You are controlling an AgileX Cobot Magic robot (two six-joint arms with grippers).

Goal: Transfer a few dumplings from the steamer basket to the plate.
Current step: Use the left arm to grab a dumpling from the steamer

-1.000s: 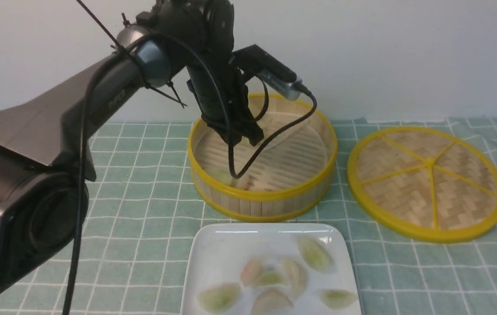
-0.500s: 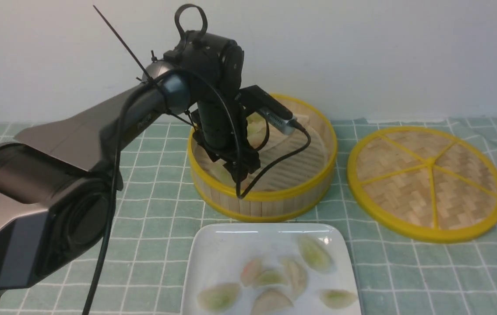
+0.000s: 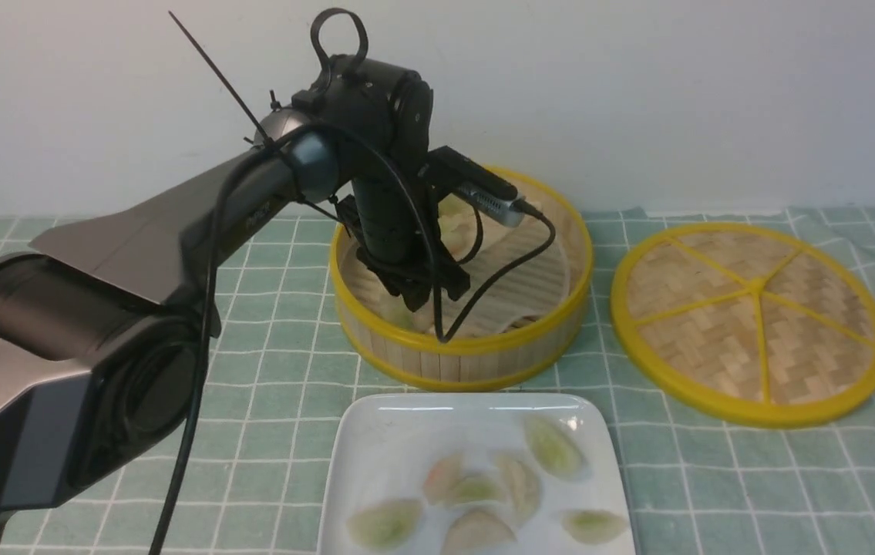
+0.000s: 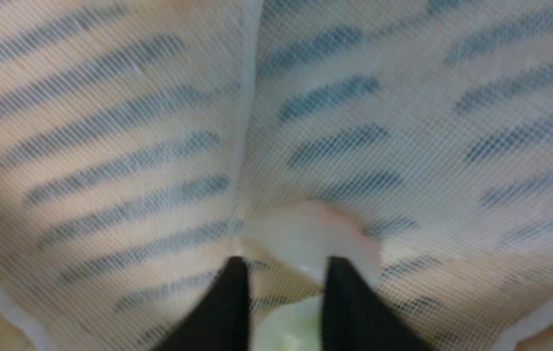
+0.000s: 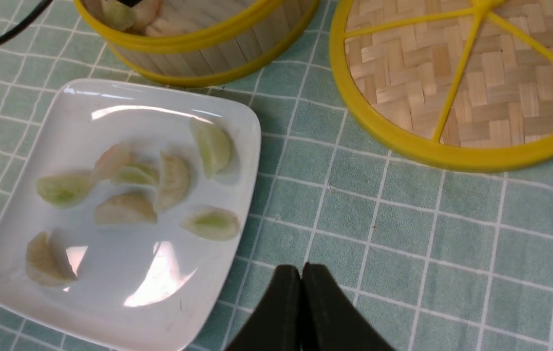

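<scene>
The steamer basket (image 3: 483, 344) stands mid-table, and my left gripper (image 3: 425, 297) reaches down into its near side. In the left wrist view the left gripper (image 4: 286, 263) sits low over the pale liner (image 4: 159, 146), its black fingers (image 4: 227, 302) closing on a pale green dumpling (image 4: 286, 326). A pink-white dumpling (image 4: 315, 239) lies just past the fingertips. The white plate (image 3: 383, 439) in front of the basket holds several dumplings (image 3: 553, 447). My right gripper (image 5: 301, 267) is shut and empty above the cloth, beside the plate (image 5: 125, 273).
The woven lid (image 3: 753, 320) with yellow spokes lies flat to the right of the basket. A green checked cloth (image 3: 267, 385) covers the table. The left arm's cable (image 3: 483, 285) loops inside the basket. A wall runs close behind.
My left arm has dropped from above the basket down into its near side. Its jaws now stand on either side of the green dumpling. The right gripper has not moved.
</scene>
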